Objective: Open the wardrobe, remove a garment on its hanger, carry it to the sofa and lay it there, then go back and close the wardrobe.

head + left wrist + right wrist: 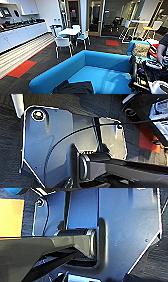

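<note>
bright blue sofa [100, 72] in the foreground of the head view, low back curving round a broad seat. black garment [73, 88] lying crumpled on the seat at the near end of the sofa, touching the cushion, partly cut by the frame edge. beyond the sofa's back, a white table [69, 31] ringed by white-and-teal chairs [63, 43] on dark carpet [45, 60]. well beyond the sofa on its left side, a white counter [17, 33] along the wall, with a red floor patch [21, 68] and pale striped flooring between counter and sofa. a second red patch [112, 42] farther off behind the sofa, near glass doors [95, 16]. just beside the sofa's right end, a patterned cushion [140, 49], a heap of dark equipment [143, 75] and a person's arm [162, 48]. cannot tell from the wrist views whether either gripper is released or clenched: dark robot plate and jointed bar in front, dark carpet behind.
</note>
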Tool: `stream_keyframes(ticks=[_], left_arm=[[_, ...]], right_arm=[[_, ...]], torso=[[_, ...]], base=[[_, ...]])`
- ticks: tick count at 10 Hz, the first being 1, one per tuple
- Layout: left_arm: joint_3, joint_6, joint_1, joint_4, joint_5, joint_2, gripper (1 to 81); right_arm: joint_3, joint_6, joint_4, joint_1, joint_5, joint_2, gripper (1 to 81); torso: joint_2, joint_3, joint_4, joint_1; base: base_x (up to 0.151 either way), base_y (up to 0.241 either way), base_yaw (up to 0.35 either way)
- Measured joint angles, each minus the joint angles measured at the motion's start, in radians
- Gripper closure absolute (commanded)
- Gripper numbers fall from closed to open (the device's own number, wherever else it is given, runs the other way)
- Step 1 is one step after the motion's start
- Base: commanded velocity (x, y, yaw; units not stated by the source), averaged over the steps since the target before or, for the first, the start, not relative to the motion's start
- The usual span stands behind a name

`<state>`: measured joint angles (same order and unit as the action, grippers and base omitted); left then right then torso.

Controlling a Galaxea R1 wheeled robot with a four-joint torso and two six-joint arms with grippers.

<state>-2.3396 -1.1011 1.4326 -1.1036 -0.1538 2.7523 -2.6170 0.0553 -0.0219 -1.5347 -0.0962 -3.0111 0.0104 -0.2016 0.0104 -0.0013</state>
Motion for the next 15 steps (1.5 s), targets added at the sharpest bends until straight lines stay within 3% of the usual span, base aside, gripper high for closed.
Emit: stream_keyframes(ticks=[15], left_arm=[[-0.056, 0.000, 0.017, 0.000, -0.004, 0.018, 1.0]], right_arm=[[-0.060, 0.000, 0.000, -0.014, 0.002, -0.008, 1.0]], torso=[[0.002, 0.001, 0.000, 0.000]], base=[[-0.100, 0.000, 0.000]])
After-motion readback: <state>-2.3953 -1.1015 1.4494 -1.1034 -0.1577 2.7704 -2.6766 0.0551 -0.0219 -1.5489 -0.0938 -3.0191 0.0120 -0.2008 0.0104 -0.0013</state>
